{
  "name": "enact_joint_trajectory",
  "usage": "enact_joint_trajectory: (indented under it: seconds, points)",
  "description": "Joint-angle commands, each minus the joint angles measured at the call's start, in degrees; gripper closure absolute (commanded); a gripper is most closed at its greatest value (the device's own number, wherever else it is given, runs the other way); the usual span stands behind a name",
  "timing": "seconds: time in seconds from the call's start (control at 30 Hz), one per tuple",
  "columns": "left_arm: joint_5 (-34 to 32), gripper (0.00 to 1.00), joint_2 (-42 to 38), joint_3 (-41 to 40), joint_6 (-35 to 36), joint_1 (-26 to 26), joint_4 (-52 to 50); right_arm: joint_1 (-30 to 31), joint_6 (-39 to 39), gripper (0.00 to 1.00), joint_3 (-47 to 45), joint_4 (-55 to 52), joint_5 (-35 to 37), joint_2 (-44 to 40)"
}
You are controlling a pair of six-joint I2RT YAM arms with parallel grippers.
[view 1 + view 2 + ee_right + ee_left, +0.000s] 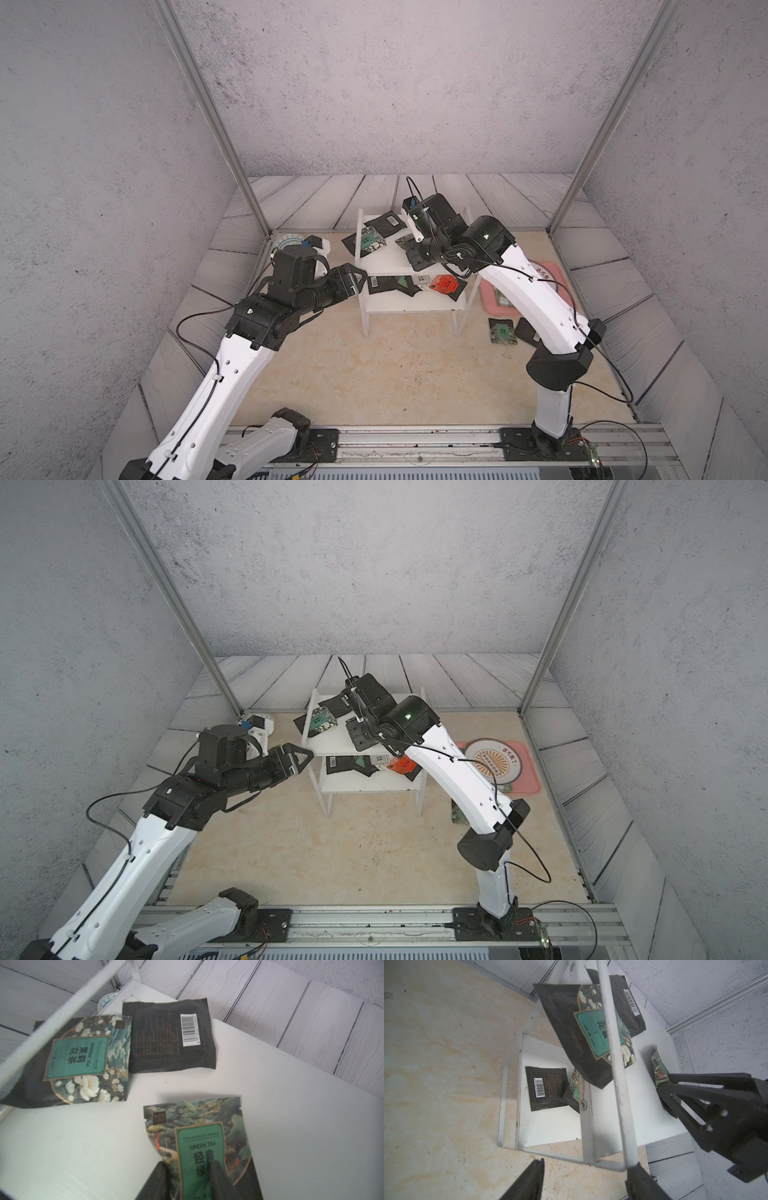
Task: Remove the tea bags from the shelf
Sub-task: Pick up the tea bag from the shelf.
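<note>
The white shelf (386, 257) stands mid-table. Its top board carries a black barcode tea bag (168, 1036), a jasmine floral one (83, 1057) overhanging the left side, and a green tea bag (199, 1136). My right gripper (188, 1164) is closing on that green bag, which buckles up between the fingers. The lower board holds a black barcode bag (382, 284), a green one and a red-orange one (446, 286). My left gripper (586, 1164) is open beside the shelf's left side frame (618, 1084), one fingertip (634, 1169) against its corner.
A pink tray (530, 785) with a round plate sits right of the shelf, behind my right arm. Two tea bags (503, 330) lie on the table near that arm. A patterned plate (289, 241) sits back left. Metal posts flank the back corners.
</note>
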Motion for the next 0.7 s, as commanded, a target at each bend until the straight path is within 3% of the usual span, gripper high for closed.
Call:
enact_joint_trajectory:
  seconds: [0.0,0.17,0.67]
  points:
    - [0.80,0.33,-0.81,-0.55,0.08,0.41,0.74,-0.19,-0.29,0.72,-2.71,-9.08,0.48,0.84]
    - [0.91,0.33,-0.77,-0.67,-0.03,0.41,1.01,-0.16,-0.37,0.82,-2.49,-9.26,0.62,0.26]
    - [1.17,0.33,-0.98,-1.01,-0.24,0.41,1.20,-0.20,-0.06,0.90,5.87,-11.02,0.61,-2.44]
